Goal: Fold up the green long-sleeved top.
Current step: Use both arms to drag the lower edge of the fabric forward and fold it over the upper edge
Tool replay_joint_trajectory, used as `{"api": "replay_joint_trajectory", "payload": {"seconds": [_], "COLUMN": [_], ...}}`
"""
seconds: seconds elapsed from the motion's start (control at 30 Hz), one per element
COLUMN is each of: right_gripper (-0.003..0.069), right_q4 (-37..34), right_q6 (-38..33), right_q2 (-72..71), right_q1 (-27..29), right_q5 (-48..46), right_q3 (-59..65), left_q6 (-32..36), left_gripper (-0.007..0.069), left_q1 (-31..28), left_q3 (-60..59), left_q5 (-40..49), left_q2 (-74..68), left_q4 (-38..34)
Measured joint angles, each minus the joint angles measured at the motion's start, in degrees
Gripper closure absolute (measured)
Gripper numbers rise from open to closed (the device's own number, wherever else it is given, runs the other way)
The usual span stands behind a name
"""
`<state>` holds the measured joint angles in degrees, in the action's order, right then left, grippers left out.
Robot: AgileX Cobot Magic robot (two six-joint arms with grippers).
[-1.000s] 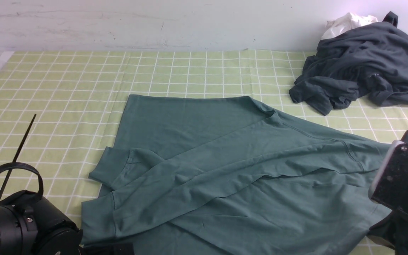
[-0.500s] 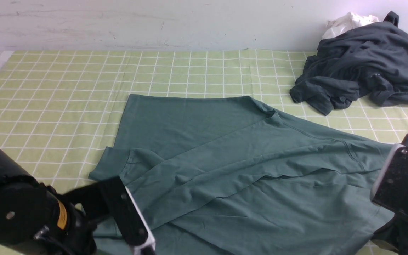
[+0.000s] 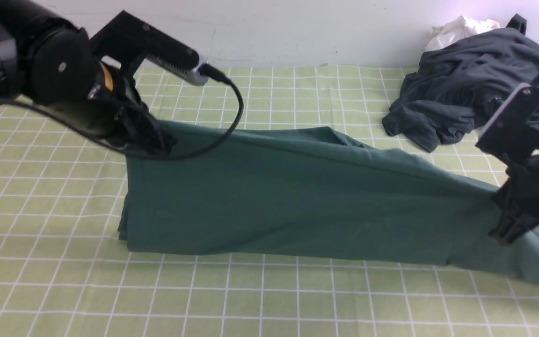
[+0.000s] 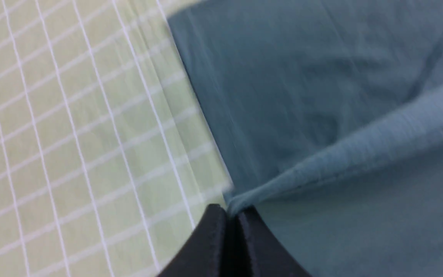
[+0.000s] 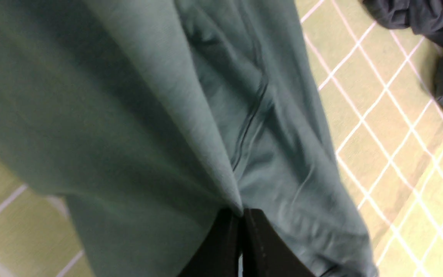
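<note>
Green long-sleeved top (image 3: 288, 206) sits mid-tabletop (image 3: 63, 262), its near edge raised in a taut sheet between both arms. Left gripper (image 3: 161, 142) is pinched closed on the left-end corner, and right gripper (image 3: 501, 236) is pinched closed on the right-end edge. Looks like the lengthwise half-fold is in hand. Next move calls for lowering both ends level onto the far edge, then releasing. There is open room far-left, but the right is tight with the dark clothes pile (image 3: 475, 93) near.
</note>
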<state>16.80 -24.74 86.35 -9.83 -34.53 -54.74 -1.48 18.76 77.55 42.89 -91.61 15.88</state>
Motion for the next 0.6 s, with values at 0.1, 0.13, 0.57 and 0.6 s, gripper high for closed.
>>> {"api": "replay_joint_trajectory", "payload": {"seconds": [0.1,0.13,0.57,0.6], "right_gripper": [0.0665,0.0665,0.0641,0.0627], "right_q4": [0.81,1.29,8.60,9.23], "right_q6": [0.15,0.15,2.61,3.64], "right_q2": [6.99,8.77,29.54,30.42], "right_q1": [1.16,1.36,1.79,1.85], "right_q5": [0.77,0.92,1.63,1.63], "right_q3": [-6.18,-8.41,-28.54,-29.35], "left_q6": [0.11,0.16,-1.98,-2.25], "left_gripper": [0.0619,0.0619,0.0564,0.0540], "left_q1": [-1.84,-2.28,-6.23,-6.36], "left_q3": [7.21,9.18,30.54,31.26], "left_q5": [-1.89,-2.34,-7.17,-7.53], "left_q2": [-8.12,-10.25,-36.69,-37.52], "left_q4": [-0.47,-0.54,-0.56,-0.51]}}
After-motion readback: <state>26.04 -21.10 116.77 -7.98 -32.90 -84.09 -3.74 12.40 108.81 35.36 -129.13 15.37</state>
